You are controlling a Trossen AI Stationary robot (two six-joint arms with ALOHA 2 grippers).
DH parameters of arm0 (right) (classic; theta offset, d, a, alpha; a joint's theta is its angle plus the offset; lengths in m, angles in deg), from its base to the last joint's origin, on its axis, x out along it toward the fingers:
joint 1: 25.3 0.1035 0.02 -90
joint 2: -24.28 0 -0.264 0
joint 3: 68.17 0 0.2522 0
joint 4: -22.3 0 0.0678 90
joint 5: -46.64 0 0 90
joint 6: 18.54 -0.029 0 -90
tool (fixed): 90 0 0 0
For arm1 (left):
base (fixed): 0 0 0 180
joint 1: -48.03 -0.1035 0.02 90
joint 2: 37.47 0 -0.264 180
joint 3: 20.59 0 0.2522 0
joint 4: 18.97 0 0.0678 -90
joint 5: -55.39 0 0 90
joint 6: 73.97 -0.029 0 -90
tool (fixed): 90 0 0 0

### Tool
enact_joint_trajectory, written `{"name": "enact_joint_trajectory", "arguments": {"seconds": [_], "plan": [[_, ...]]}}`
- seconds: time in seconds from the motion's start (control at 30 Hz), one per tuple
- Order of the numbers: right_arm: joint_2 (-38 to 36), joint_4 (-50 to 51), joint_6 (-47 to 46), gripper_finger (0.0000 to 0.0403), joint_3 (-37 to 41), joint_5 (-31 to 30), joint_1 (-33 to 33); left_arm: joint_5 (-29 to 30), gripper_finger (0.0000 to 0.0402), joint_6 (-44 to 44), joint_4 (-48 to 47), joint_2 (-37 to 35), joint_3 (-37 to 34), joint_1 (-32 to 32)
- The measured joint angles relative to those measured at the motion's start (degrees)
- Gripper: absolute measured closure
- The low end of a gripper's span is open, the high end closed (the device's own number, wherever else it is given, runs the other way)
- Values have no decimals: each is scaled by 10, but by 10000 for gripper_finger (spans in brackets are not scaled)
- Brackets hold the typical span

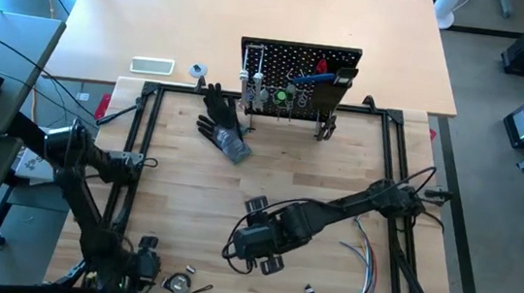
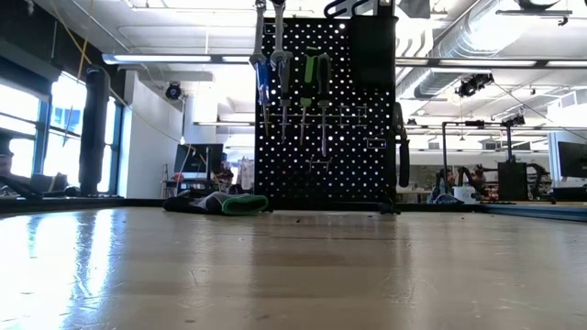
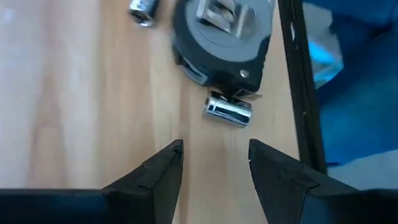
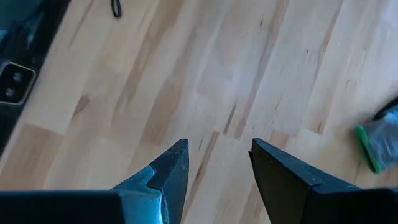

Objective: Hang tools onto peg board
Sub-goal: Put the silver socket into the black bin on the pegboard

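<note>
The black peg board (image 1: 300, 61) stands upright at the table's far middle, and several tools hang on its hooks (image 2: 293, 78), among them a blue-handled one (image 2: 263, 75) and a green-handled one (image 2: 312, 78). A grey tape measure (image 3: 217, 37) lies flat near the table's front left corner, its silver tape end (image 3: 228, 111) pointing at my left gripper (image 3: 214, 155). That gripper is open and hovers just short of it. A small silver socket (image 3: 143, 11) lies beside the tape measure. My right gripper (image 4: 217, 155) hangs open over bare wood at the table's middle (image 1: 257, 244).
A black glove with a green cuff (image 1: 223, 125) lies left of the peg board's foot. A bundle of coloured wires (image 1: 355, 278) lies at the front right. A black metal frame (image 1: 134, 153) borders the work area, close to the tape measure (image 1: 177, 282).
</note>
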Motion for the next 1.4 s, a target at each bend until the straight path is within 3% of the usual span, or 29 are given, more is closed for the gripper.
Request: {"name": "enact_joint_trajectory", "arguments": {"seconds": [0.2, 0.43, 0.93, 1.1, 1.23, 1.4], "plan": [[0, -24, 3, 236, 0, 8, -5, 3, 230, -51, -40, 71, 61, 0], [0, -32, 6, 236, 0, 9, -7, 28, 226, -49, -102, 121, 112, 3], [0, -34, 10, 236, 0, 10, -7, 97, 165, -34, -97, 128, 111, 3], [0, -36, 10, 236, 0, 10, -7, 104, 161, -44, -83, 129, 111, 0], [0, -36, 10, 236, 0, 10, -7, 98, 170, -53, -78, 129, 111, -6], [0, -36, 10, 236, 0, 10, -7, 76, 228, -65, -75, 128, 112, -13]]}}
